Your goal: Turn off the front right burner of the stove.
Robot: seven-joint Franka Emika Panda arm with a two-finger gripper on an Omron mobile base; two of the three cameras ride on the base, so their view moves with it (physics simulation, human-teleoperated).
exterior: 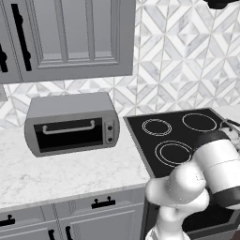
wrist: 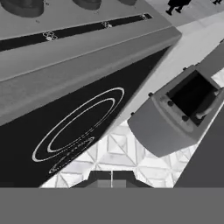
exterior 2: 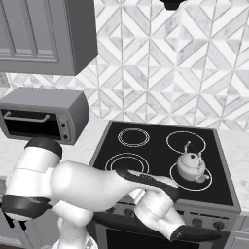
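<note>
The stove (exterior 2: 160,146) is a glossy black cooktop; its bare glass (exterior: 173,117) lies right of the counter. The front right burner (exterior 2: 204,184) reads as a white ring with no red glow, and a silver kettle (exterior 2: 191,165) stands on it. My arm reaches across the stove's front edge, and my gripper (exterior 2: 179,233) hangs low before the grey front panel (exterior 2: 214,214), beside its dark knobs (exterior 2: 197,222). In the rolled hand view my gripper (wrist: 111,178) looks shut and empty, facing the panel (wrist: 87,52), three knobs (wrist: 22,6) and a white-ringed zone (wrist: 78,124).
A grey toaster oven (exterior: 70,124) sits on the marble counter (exterior: 61,173) left of the stove, and it also shows as the toaster oven (wrist: 175,113). Grey wall cabinets (exterior: 70,37) hang above. Drawers with dark handles (exterior: 103,202) run under the counter.
</note>
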